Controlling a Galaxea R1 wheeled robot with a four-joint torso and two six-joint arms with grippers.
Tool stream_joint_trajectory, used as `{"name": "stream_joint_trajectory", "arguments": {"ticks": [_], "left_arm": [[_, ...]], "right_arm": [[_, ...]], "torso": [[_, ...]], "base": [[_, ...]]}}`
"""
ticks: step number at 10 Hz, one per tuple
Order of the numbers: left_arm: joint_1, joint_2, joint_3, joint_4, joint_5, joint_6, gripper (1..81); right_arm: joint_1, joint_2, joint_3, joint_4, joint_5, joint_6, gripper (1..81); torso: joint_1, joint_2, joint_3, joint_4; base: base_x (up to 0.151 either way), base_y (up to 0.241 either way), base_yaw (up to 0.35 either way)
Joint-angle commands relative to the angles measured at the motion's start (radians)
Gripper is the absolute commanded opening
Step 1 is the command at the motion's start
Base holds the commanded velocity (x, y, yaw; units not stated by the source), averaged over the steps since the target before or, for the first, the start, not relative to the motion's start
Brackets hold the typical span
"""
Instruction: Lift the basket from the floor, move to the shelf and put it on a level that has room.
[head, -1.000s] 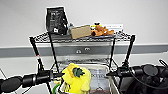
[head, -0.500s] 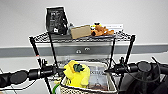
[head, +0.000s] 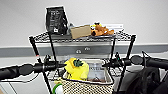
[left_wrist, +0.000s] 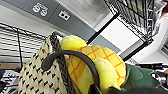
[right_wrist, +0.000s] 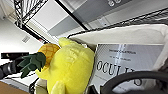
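Compared with half a second earlier, the basket (head: 86, 86) sits slightly higher and nearer the shelf (head: 82, 37), carried between both arms, the left gripper (head: 53, 65) at its 9 o'clock and the right gripper (head: 112, 63) at its 3 o'clock; both are most likely clamped on it. Behind the black wire rack are a pale wall and a grey band. The woven, dotted cream basket holds a yellow plush toy (head: 76, 70) and a printed box (head: 96, 72).

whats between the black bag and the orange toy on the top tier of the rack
A brown cardboard box sits between the black bag and the orange toy on the top tier, seen in the head view.
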Motion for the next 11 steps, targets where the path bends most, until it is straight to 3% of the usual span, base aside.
{"name": "stream_joint_trajectory", "arguments": {"ticks": [1, 8, 11], "left_arm": [[-0.187, 0.062, -0.063, 0.002, 0.005, -0.002, 1.0], [-0.291, 0.197, -0.301, 0.021, 0.117, 0.0, 1.0], [-0.31, 0.264, -0.401, 0.054, 0.161, 0.0, 1.0]], "right_arm": [[0.229, 0.051, -0.051, 0.012, -0.02, -0.019, 1.0], [0.28, 0.173, -0.313, -0.087, -0.154, -0.019, 1.0], [0.311, 0.239, -0.433, -0.16, -0.184, -0.019, 1.0]], "torso": [[0.0, 0.0, 0.0, 0.0], [0.0, 0.0, 0.0, 0.0], [0.0, 0.001, 0.0, 0.0]], "base": [[0.0, 0.0, 0.0], [0.0, 0.0, 0.0], [0.0, 0.0, 0.0]]}}
